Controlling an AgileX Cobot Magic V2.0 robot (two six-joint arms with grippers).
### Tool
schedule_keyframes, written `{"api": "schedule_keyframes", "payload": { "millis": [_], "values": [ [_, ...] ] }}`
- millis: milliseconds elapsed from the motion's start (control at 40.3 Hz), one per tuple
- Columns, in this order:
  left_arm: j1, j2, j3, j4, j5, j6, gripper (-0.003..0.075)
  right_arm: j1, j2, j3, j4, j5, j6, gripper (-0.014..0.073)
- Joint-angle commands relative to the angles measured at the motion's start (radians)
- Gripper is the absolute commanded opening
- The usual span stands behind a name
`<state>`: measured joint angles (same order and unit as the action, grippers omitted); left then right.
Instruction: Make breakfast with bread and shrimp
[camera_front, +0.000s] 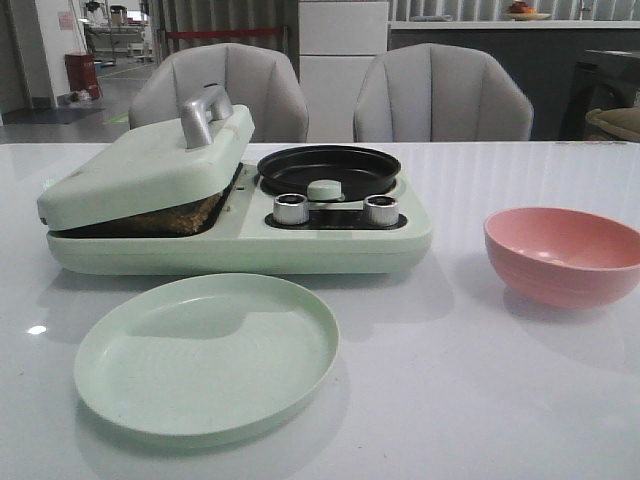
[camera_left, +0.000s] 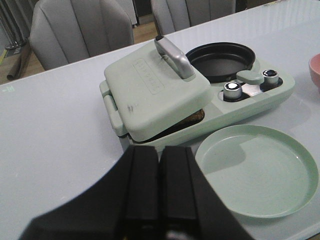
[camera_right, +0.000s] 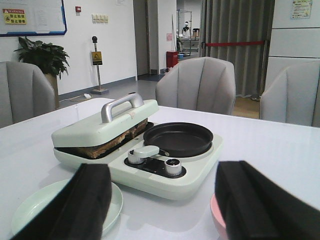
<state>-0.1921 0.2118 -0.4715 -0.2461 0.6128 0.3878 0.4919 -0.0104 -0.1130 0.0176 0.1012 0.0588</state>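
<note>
Browned bread (camera_front: 185, 215) sits under the pale green press lid (camera_front: 150, 165); we judge lifting next; left hand (camera_left: 159, 200) together, right hand (camera_right: 165, 205) apart

Bread (camera_front: 180, 218) sits wedged under the breakfast maker's tilted lid (camera_front: 150, 165) — green plate (camera_front: 206, 355) in front, pink bowl (camera_front: 563, 254) right.

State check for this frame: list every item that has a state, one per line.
Press lid: lowered, propped ajar on bread.
Bread: inside press, edge showing.
Round pan: empty.
Green plate: empty.
Pink bowl: upright, contents unseen.
Left gripper: shut, empty.
Right gripper: open, empty.
</note>
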Motion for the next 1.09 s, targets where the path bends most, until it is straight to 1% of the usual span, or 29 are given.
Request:
{"api": "schedule_keyframes", "payload": {
  "millis": [0,198,471,546,595,670,769,893,1066],
  "values": [
    [-0.005,-0.026,0.009,-0.009,-0.093,-0.013,0.0032,-0.001,-0.018,-0.029,-0.009,-0.096,-0.004,0.0552],
    [-0.005,-0.050,0.079,-0.018,-0.096,-0.013,0.0032,-0.001,-0.018,-0.029,-0.009,-0.096,-0.004,0.0552],
    [-0.005,-0.050,0.092,-0.018,-0.132,-0.013,0.0032,-0.001,-0.018,-0.031,0.000,-0.152,0.000,0.0552],
    [-0.005,-0.050,0.092,-0.018,-0.132,-0.013,0.0032,-0.001,-0.017,-0.052,0.000,-0.139,0.000,0.0552],
    [-0.005,-0.050,0.092,-0.018,-0.132,-0.013,0.0032,-0.001,-0.003,-0.077,0.001,-0.101,0.000,0.0552],
    [-0.005,-0.050,0.092,-0.018,-0.132,-0.013,0.0032,-0.001,0.059,-0.133,0.000,-0.021,0.000,0.0552],
    [-0.005,-0.050,0.092,-0.018,-0.133,-0.013,0.0032,-0.001,0.172,-0.225,0.000,0.050,0.000,0.0552],
    [-0.005,-0.050,0.092,-0.018,-0.133,-0.013,0.0032,-0.001,0.324,-0.317,-0.027,0.071,-0.001,0.0552],
    [-0.005,-0.050,0.092,-0.018,-0.133,-0.013,0.0032,-0.004,0.541,-0.403,-0.027,0.111,0.000,0.0552]
  ]
}}
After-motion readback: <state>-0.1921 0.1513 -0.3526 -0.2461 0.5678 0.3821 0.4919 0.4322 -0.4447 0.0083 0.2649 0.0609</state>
